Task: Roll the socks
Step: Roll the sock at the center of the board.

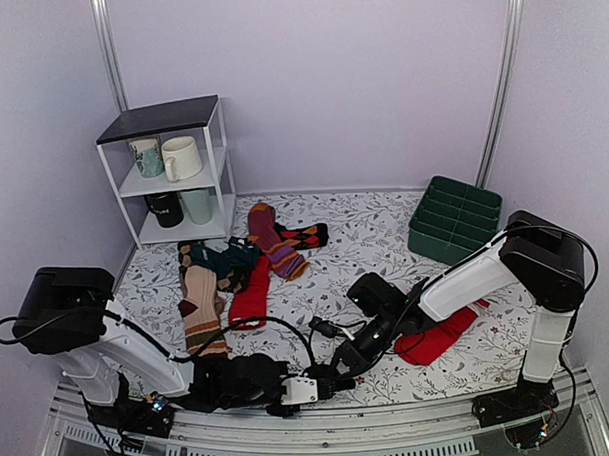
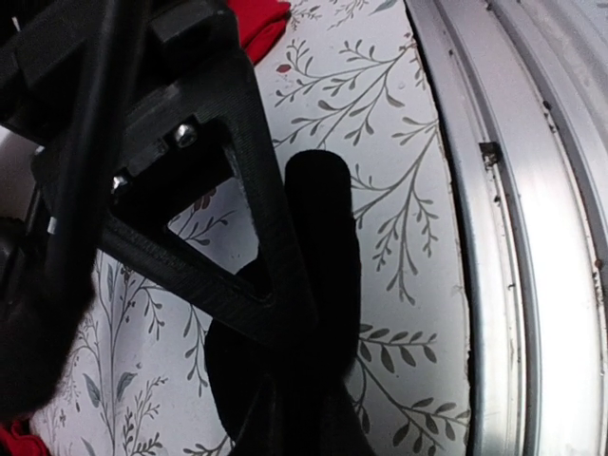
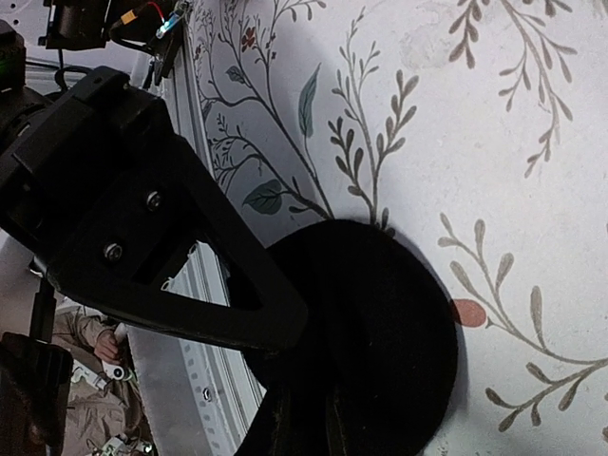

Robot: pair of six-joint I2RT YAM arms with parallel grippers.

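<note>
The black socks (image 2: 328,237) lie beside the near rail (image 2: 532,237), lengthwise along it, running straight out from the left gripper (image 2: 290,399), which looks pinched on one end. The right gripper (image 3: 304,399), close beside it, is opening at the same end.

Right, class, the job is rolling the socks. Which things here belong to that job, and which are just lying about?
Job:
black socks

Lying about:
red sock
sock pile
mugs
shelf
green bin
</note>
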